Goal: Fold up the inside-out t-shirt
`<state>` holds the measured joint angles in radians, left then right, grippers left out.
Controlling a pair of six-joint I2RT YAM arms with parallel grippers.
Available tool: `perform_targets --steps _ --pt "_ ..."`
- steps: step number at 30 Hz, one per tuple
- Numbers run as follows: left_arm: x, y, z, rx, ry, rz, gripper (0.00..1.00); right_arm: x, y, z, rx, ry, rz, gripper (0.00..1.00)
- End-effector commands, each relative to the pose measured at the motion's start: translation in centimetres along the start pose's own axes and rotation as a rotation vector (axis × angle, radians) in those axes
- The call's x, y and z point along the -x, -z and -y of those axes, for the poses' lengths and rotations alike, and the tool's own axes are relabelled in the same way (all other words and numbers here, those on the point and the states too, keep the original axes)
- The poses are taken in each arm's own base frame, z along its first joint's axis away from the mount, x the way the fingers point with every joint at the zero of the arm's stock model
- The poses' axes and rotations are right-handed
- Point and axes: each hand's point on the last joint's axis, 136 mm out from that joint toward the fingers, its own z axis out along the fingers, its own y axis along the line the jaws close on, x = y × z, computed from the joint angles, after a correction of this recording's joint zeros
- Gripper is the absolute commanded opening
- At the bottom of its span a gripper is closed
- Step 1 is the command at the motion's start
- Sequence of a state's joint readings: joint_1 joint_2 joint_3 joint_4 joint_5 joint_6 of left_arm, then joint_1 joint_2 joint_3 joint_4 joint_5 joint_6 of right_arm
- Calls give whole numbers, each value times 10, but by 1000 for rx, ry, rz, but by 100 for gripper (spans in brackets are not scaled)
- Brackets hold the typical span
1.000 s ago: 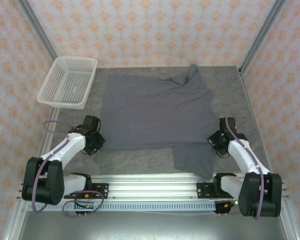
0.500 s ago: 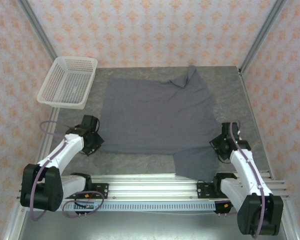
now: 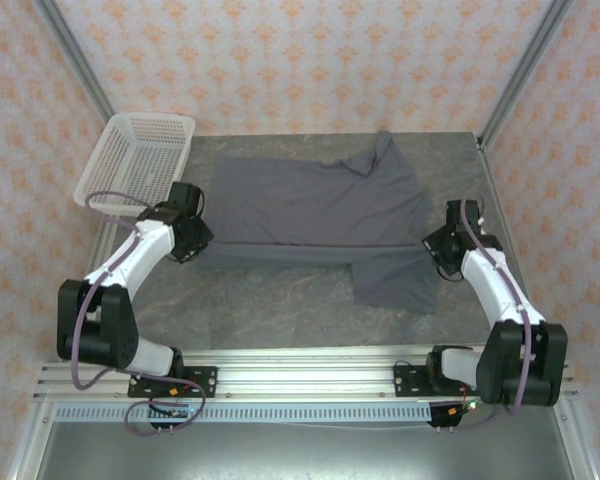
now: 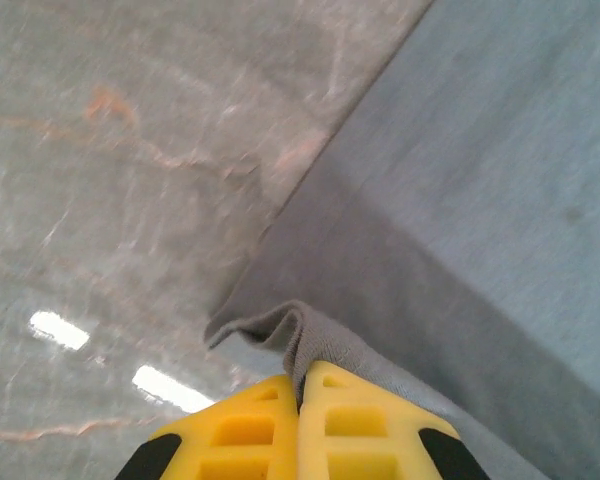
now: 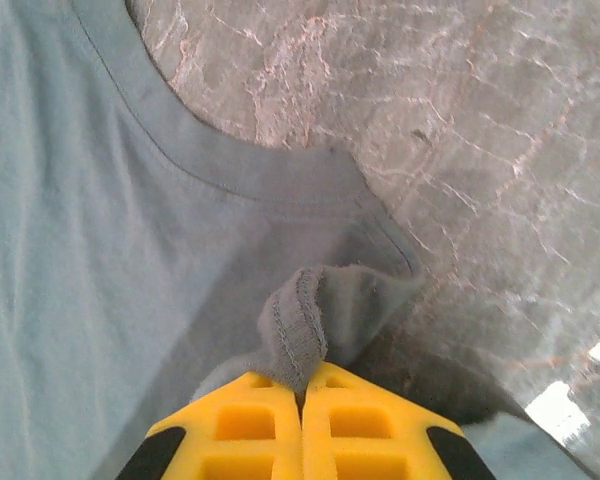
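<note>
Pinching the t-shirt (image 3: 315, 205) by its near edge, we have the left gripper (image 3: 196, 242) and right gripper (image 3: 434, 250) clamped at opposite ends; the cloth runs crosswise on the table (image 3: 280, 300), lying beyond both.

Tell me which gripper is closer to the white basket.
The left gripper: it is shut on the t-shirt at its left edge, near the basket. The right gripper pinches the opposite edge, farther away.
</note>
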<state>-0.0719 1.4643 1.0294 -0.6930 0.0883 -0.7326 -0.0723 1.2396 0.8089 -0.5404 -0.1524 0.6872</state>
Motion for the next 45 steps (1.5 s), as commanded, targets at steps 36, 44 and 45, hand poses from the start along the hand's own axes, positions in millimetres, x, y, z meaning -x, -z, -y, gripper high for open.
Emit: perform_targets --steps 36,44,45 --pt "49 -44 25 85 4 80 37 48 -40 -38 -33 129 29 35" --pt "36 27 46 -176 -43 153 64 -9 7 31 -56 83 -5 55" --pt "27 33 46 -198 -61 157 68 -20 9 36 -37 97 -27 61"
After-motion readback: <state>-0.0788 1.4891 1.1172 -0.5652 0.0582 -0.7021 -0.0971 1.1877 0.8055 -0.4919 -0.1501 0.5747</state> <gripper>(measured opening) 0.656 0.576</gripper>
